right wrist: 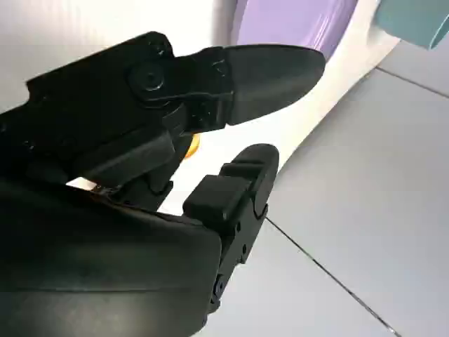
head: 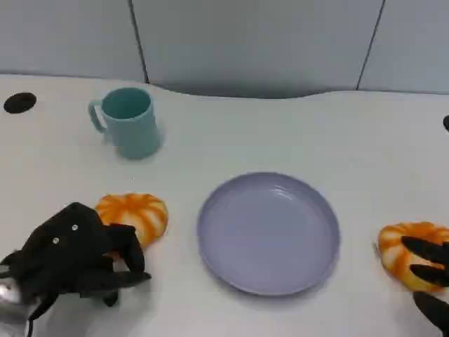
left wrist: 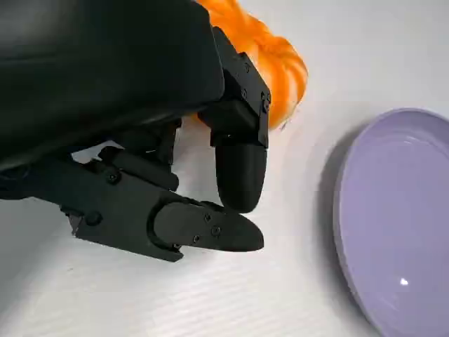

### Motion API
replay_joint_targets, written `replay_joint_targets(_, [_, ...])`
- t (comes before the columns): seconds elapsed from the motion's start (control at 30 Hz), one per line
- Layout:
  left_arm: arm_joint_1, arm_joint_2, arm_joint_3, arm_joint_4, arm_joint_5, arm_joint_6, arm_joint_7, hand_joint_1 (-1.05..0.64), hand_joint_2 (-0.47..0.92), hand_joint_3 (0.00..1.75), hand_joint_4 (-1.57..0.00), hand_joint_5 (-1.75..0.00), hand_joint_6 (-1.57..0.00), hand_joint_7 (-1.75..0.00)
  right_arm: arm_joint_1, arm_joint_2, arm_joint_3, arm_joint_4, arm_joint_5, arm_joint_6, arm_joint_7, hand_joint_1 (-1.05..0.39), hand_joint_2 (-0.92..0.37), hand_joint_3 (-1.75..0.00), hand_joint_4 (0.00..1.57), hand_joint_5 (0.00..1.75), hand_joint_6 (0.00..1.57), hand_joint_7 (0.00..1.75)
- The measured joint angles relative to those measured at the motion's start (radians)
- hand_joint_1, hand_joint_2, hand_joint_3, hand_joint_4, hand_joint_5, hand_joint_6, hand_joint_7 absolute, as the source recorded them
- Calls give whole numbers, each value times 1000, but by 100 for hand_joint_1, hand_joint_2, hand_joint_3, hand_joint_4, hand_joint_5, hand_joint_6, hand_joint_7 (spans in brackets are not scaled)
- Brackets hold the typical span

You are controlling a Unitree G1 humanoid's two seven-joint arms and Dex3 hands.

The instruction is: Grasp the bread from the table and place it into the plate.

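Note:
Two orange striped breads lie on the white table. The left bread (head: 135, 213) sits to the left of the lavender plate (head: 268, 235), which holds nothing. My left hand (head: 76, 257) is just beside this bread on its near side, fingers (left wrist: 238, 168) curled down and closed, gripping nothing; the bread (left wrist: 277, 60) lies behind them, the plate (left wrist: 396, 210) off to the side. The right bread (head: 407, 247) lies right of the plate. My right hand (head: 431, 281) reaches over its near edge with spread fingers (right wrist: 270, 70); a sliver of orange bread (right wrist: 190, 144) shows between them.
A teal mug (head: 128, 121) stands at the back left, well behind the left bread. A small black disc (head: 19, 102) is set in the table at the far left. A grey panel wall runs behind the table's curved far edge.

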Motion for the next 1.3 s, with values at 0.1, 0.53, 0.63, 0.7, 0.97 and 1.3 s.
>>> replay_joint_targets(0.1, [0, 0, 1, 4, -3, -7, 0, -55, 92, 21, -65, -175, -54, -173, 0, 0, 0, 0, 0, 0, 0, -39, -92, -36, 91, 0, 77, 0])
replay_joint_targets(0.53, [10, -40, 84, 89, -125, -266, -7, -52, 92, 20, -70, -175, -53, -175, 1, 5, 2, -4, -2, 1, -2, -39, -92, -36, 92, 1, 78, 0])
replay_joint_targets(0.63, [27, -44, 91, 102, -94, -404, 45, -46, 92, 13, -74, -175, -52, -175, 3, 14, 4, -12, -2, 9, -3, -39, -92, -35, 93, 1, 78, 0])
replay_joint_targets(0.7, [31, -42, 100, 101, -19, -523, 148, -49, 92, 15, -67, -175, -45, -175, 6, 19, 5, -21, -4, 22, -3, -38, -92, -35, 92, 1, 78, 0])
replay_joint_targets(0.97, [15, 115, 59, -26, 570, -736, 577, -60, 92, 3, -41, -100, -60, -31, 6, 20, 7, -22, -19, 23, -3, -37, -92, -36, 92, 1, 78, 0])
replay_joint_targets(1.3, [-49, 205, -34, -181, 665, -568, 363, -77, 92, 2, -19, -19, -24, 0, 7, 28, 8, -24, -19, 23, -5, -38, -92, -35, 93, 1, 78, 0])
